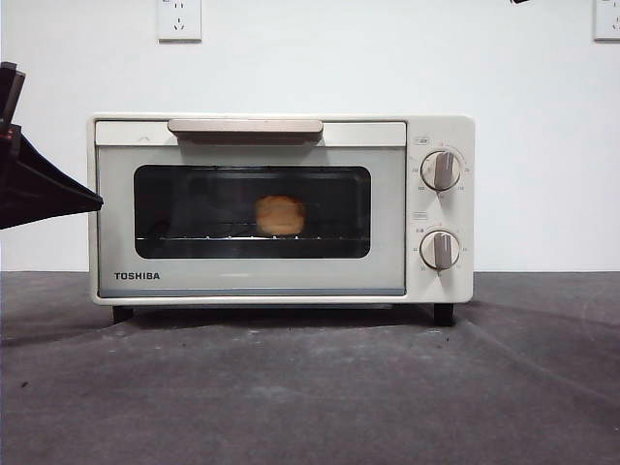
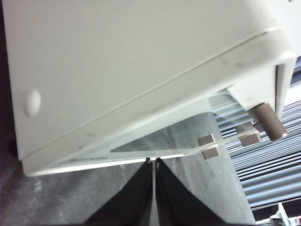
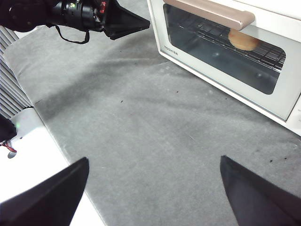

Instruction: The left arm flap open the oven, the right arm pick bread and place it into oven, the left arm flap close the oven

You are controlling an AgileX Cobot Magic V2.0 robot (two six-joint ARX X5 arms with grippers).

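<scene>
As the front view is centred on the oven (image 1: 281, 208), its door is seen shut, with the beige handle (image 1: 245, 127) along the top edge and two knobs (image 1: 441, 170) at the right of the frame. Through the dark window the bread (image 1: 280, 215) is seen resting on the wire rack (image 1: 194, 237), near the middle. A grey tabletop (image 1: 310, 387) fills the lower frame, and a dark pointed gripper tip is seen at the left edge, just beside the oven's side.

In the left wrist view, the left gripper (image 2: 153, 162) is shown with its jaws pressed together, the tips close to the oven's lower edge; whether they touch it cannot be told.

In the right wrist view, the right gripper (image 3: 153, 165) is shown with its jaws wide apart and nothing between them, above bare tabletop. The oven lies at the upper right of the frame, the bread visible behind the glass, and the left gripper is seen at the upper left, pointing at the oven's corner.
</scene>
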